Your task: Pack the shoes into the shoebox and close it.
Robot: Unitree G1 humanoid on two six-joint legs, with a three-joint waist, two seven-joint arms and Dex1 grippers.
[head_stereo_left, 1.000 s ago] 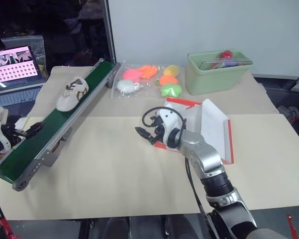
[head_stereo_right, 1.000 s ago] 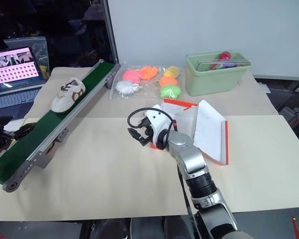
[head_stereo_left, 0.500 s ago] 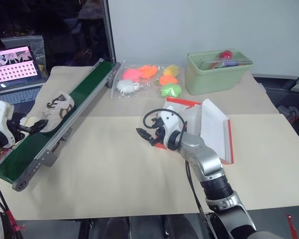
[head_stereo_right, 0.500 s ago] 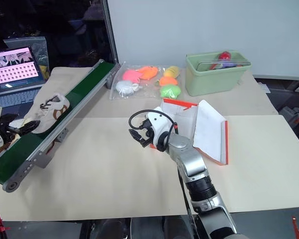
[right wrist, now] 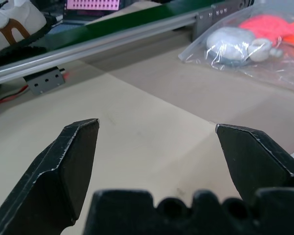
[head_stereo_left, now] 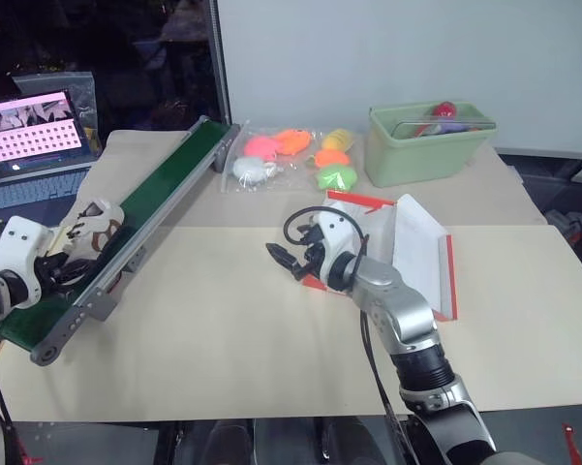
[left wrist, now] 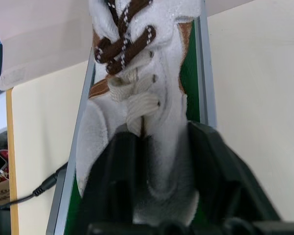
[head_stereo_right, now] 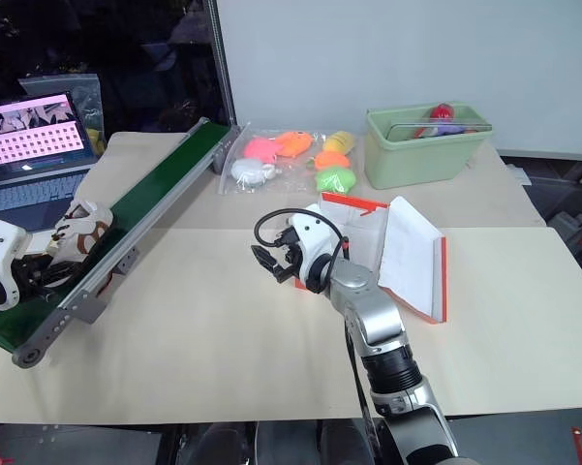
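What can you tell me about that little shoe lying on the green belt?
The shoe is small and whitish, of soft, fuzzy-looking fabric, with brown side patches and brown laces flecked with white, tied at the top. It lies on the lower end of the sloping green conveyor belt, near the laptop. The robot's left hand has its two black fingers closed on the shoe, one on each side. The edge of its black sole shows.
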